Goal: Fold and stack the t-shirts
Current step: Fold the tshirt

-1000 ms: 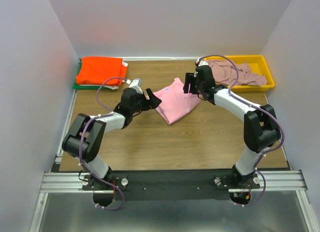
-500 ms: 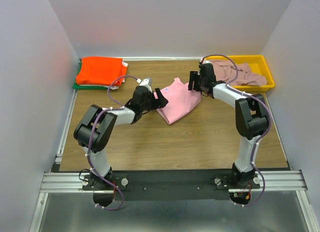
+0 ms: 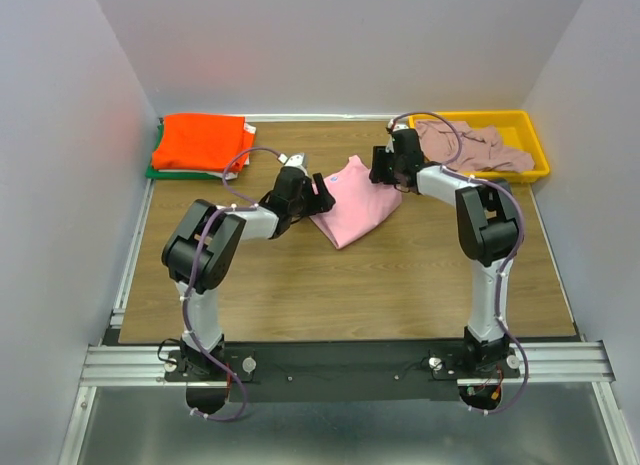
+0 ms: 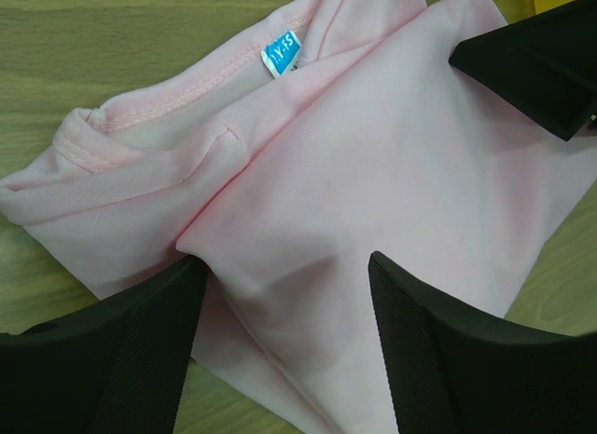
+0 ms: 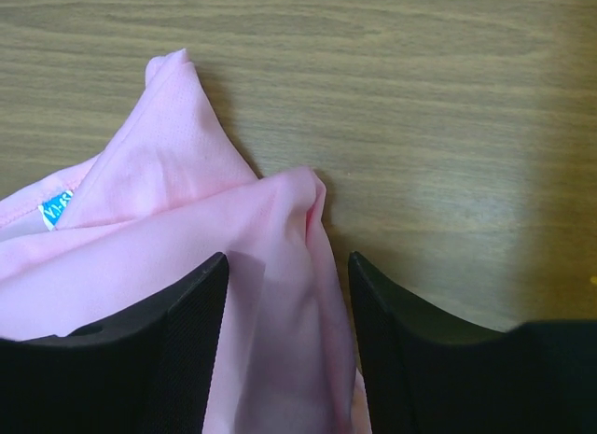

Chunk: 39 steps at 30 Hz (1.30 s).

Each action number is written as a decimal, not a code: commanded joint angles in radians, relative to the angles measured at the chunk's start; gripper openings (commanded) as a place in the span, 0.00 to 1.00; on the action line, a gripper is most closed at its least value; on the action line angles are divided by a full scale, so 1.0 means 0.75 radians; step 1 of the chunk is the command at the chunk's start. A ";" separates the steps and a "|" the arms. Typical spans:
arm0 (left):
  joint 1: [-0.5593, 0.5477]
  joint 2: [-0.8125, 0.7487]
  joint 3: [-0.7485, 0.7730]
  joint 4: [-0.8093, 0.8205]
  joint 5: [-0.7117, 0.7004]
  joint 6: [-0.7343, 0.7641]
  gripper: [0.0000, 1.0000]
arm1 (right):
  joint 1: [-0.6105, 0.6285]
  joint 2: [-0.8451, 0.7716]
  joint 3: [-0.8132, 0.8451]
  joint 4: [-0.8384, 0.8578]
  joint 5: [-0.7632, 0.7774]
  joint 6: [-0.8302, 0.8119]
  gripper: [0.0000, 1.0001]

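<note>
Your left gripper (image 3: 318, 192) sits at the left edge of the light pink soft cloth t-shirt (image 3: 352, 205), which lies crumpled in the middle of the wooden table (image 3: 350, 285); in the left wrist view its jaws are spread wide, with a ridge of pink cloth between them, and they are not closed on it; the fingers (image 4: 140, 350) rest low on the fabric near the collar and its small blue label (image 4: 281, 53).

Your right gripper (image 3: 382, 168) is at the shirt's far right corner; its jaws are likewise apart, straddling a folded pink edge without pinching it.

The bright orange folded t-shirt (image 3: 202, 140) lies on a green one (image 3: 160, 171) in the far left corner; the dusty mauve t-shirt (image 3: 470, 145) lies heaped in the yellow plastic tray (image 3: 538, 171) at the far right.
</note>
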 commanded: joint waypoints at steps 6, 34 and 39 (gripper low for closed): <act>-0.004 0.079 0.097 -0.065 -0.088 0.057 0.63 | -0.014 0.045 0.012 0.082 -0.096 -0.025 0.40; -0.258 -0.304 -0.431 -0.008 -0.174 -0.002 0.00 | 0.112 -0.884 -0.949 -0.053 0.063 0.254 0.01; -0.284 -0.424 -0.482 0.009 -0.235 -0.031 0.00 | 0.112 -0.918 -0.917 -0.038 0.119 0.239 0.00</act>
